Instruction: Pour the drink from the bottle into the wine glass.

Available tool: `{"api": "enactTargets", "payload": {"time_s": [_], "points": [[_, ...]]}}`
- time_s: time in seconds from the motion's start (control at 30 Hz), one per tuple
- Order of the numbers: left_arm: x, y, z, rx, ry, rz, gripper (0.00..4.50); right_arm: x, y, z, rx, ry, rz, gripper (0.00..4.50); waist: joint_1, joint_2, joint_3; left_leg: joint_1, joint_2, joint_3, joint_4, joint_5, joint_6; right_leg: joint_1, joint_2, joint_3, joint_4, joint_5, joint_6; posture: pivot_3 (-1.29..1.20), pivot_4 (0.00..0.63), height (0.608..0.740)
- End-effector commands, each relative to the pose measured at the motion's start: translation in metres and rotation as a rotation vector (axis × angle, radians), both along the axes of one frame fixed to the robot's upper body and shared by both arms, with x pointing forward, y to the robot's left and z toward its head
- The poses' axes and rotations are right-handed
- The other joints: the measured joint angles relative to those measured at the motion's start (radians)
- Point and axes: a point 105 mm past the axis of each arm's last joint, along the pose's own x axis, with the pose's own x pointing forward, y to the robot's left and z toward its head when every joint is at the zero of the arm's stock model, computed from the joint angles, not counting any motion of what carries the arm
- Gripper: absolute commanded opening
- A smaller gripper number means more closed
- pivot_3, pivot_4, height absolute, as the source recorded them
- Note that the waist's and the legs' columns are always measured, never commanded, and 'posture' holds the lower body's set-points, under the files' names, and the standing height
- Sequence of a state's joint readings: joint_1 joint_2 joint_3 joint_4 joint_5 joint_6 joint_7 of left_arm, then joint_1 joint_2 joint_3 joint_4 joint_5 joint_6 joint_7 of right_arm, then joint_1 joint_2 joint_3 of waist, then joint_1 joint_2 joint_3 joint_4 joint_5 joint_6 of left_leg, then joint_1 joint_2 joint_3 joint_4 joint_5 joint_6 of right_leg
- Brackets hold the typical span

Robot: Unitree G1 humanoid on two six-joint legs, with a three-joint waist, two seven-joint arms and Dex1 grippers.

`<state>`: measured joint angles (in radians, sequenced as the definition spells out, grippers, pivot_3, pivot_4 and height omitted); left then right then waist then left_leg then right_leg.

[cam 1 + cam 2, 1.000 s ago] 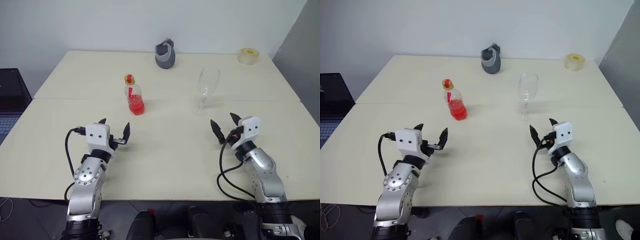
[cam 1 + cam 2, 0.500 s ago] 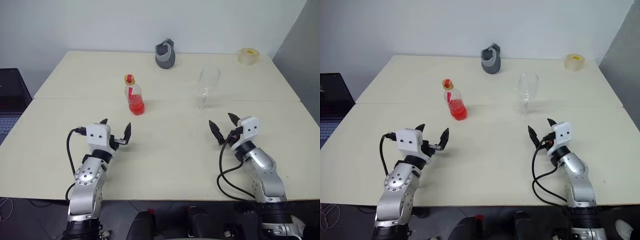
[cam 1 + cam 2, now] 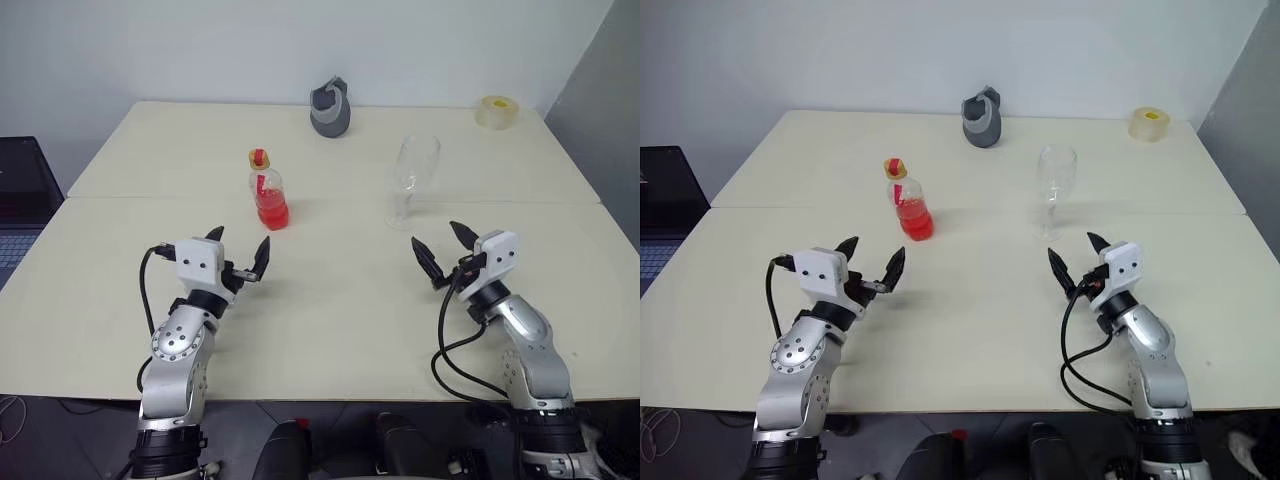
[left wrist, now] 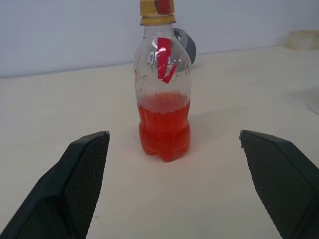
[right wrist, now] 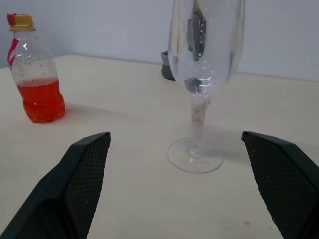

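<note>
Overhead, the bottle (image 3: 269,194) and wine glass (image 3: 411,180) stood upright on the table (image 3: 340,300), beyond the spread left gripper (image 3: 241,256) and right gripper (image 3: 440,250). The left wrist view centred the bottle between wide fingers (image 4: 75,184), untouched; the right wrist view likewise framed the wine glass.

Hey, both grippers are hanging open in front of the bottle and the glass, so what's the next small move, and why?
Probably ease the left gripper forward around the bottle. It stands capped and upright, centred between the open fingers but untouched. The right gripper faces the empty wine glass likewise.
</note>
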<state>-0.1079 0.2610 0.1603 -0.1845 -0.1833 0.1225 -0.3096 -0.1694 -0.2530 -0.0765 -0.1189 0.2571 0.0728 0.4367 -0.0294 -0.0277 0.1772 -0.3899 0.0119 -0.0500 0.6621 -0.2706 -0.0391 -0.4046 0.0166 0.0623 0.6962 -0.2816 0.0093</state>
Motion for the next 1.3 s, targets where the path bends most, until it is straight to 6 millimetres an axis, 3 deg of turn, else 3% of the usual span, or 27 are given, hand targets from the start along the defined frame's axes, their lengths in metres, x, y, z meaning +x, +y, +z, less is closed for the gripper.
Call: {"api": "enactTargets", "payload": {"time_s": [0.03,0.7,0.93,1.07,1.3], "points": [[0.0,-0.004,0.012,0.006,-0.051,-0.02,4.48,-0.003,-0.002,0.02,0.014,-0.084,-0.014,4.5,0.0,0.0,0.0,0.0,0.0,0.0,0.0,0.0,0.0,0.0,0.0,0.0,0.0,0.0,0.0,0.0,0.15,0.74],[0.015,-0.01,0.017,0.008,-0.073,-0.041,4.48,-0.004,-0.01,0.031,0.039,-0.123,-0.063,4.5,0.0,0.0,0.0,0.0,0.0,0.0,0.0,0.0,0.0,0.0,0.0,0.0,0.0,0.0,0.0,0.0,0.15,0.74],[0.038,-0.016,0.013,0.036,-0.059,-0.021,4.48,-0.026,0.028,0.019,-0.016,-0.004,0.225,4.5,0.0,0.0,0.0,0.0,0.0,-0.001,0.0,0.0,0.0,0.0,0.0,0.0,0.0,0.0,0.0,0.0,0.15,0.74],[0.061,-0.008,0.004,0.03,0.003,0.041,4.48,-0.032,0.045,0.024,-0.046,-0.002,0.314,4.5,0.0,0.0,0.0,0.0,-0.001,-0.001,0.0,0.0,0.0,0.0,0.0,-0.001,0.0,0.0,0.0,0.0,0.15,0.74],[0.092,-0.018,-0.002,-0.009,0.052,0.005,4.48,-0.031,0.05,0.035,-0.055,-0.023,0.325,4.5,0.001,0.0,0.0,-0.001,-0.001,-0.001,0.001,0.0,0.0,0.0,0.0,-0.002,0.0,0.0,0.0,0.0,0.15,0.74]]}}
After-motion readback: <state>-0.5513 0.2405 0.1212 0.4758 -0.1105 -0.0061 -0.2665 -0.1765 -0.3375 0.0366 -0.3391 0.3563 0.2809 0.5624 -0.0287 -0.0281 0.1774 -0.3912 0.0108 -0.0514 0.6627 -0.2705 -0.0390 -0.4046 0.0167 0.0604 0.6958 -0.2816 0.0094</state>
